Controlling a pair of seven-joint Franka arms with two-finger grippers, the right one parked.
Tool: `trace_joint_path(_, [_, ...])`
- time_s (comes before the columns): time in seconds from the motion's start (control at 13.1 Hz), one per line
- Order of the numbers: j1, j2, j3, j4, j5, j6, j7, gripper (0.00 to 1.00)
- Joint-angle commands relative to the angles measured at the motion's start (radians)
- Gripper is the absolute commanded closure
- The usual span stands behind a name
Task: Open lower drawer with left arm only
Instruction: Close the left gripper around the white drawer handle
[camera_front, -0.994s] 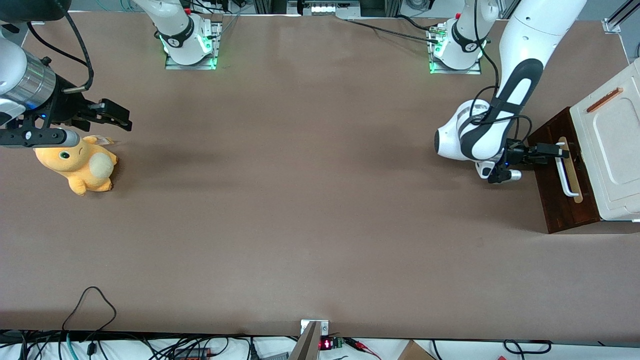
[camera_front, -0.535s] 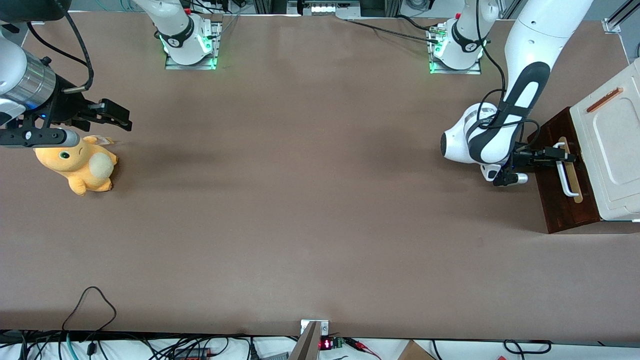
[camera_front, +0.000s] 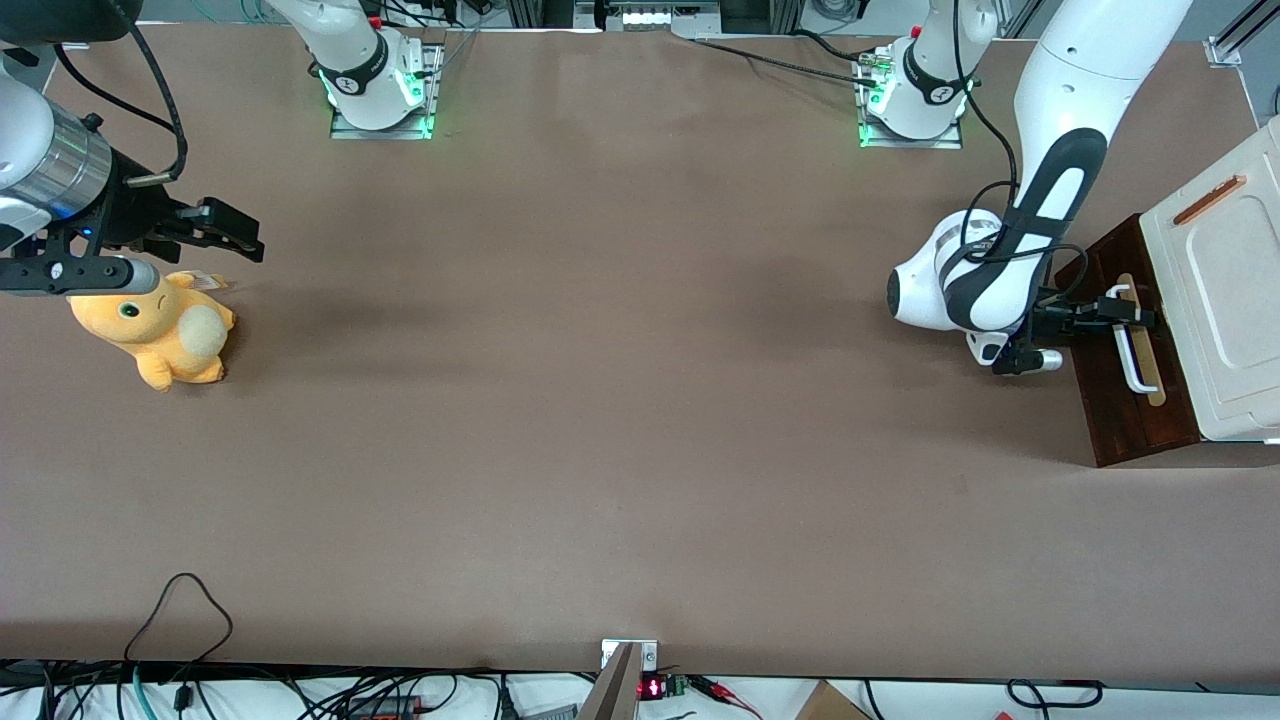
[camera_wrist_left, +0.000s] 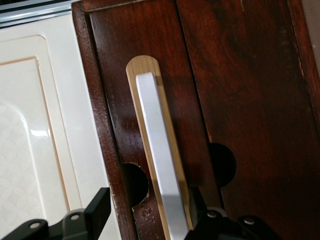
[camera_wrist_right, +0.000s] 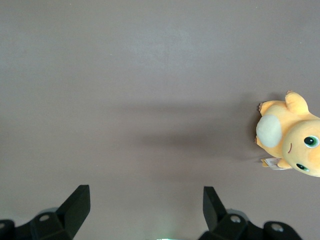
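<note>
— At the working arm's end of the table (camera_front: 600, 400), what do you see?

— The lower drawer (camera_front: 1120, 400), its dark brown front facing the table's middle, with the cream-white panel (camera_front: 1215, 300) above it. Both belong to a cabinet standing at that edge of the table. A white bar handle (camera_front: 1130, 345) runs along a pale wood strip (camera_wrist_left: 145, 67) on the drawer front.

— And the left arm (camera_front: 1010, 260)?

— It bends down from its base at the table's edge farthest from the front camera, and its gripper (camera_front: 1125, 312) is right at the handle, at the end of the bar farther from the front camera.

— Has it closed on the bar?

— No. In the left wrist view the fingers (camera_wrist_left: 97, 210) are spread, one on either side of the bar, with gaps showing between each and the handle. So the gripper straddles the handle (camera_wrist_left: 160, 160) unclenched.

— Is the drawer out at all?

— I cannot tell; no pale inside shows.

— Anything else on the table?

— A yellow plush toy (camera_front: 160, 330) lies well apart, near the parked arm's end.
</note>
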Motion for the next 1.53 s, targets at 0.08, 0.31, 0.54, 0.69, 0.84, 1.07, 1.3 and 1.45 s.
trace_joint_path(0.08, [0.008, 0.014, 0.007, 0.02, 0.023, 0.006, 0.026, 0.34])
trace_joint_path(0.31, [0.008, 0.017, 0.015, 0.02, 0.023, 0.009, 0.026, 0.35])
trace_joint_path(0.54, [0.008, 0.022, 0.015, 0.02, 0.023, 0.012, 0.026, 0.42])
trace_joint_path(0.69, [0.008, 0.023, 0.015, 0.02, 0.023, 0.014, 0.026, 0.48])
trace_joint_path(0.84, [0.008, 0.023, 0.015, 0.02, 0.023, 0.014, 0.026, 0.54])
trace_joint_path(1.07, [0.008, 0.023, 0.015, 0.02, 0.023, 0.02, 0.026, 0.6])
trace_joint_path(1.3, [0.008, 0.023, 0.015, 0.02, 0.023, 0.023, 0.026, 0.64])
trace_joint_path(1.45, [0.008, 0.023, 0.015, 0.02, 0.023, 0.024, 0.03, 0.72])
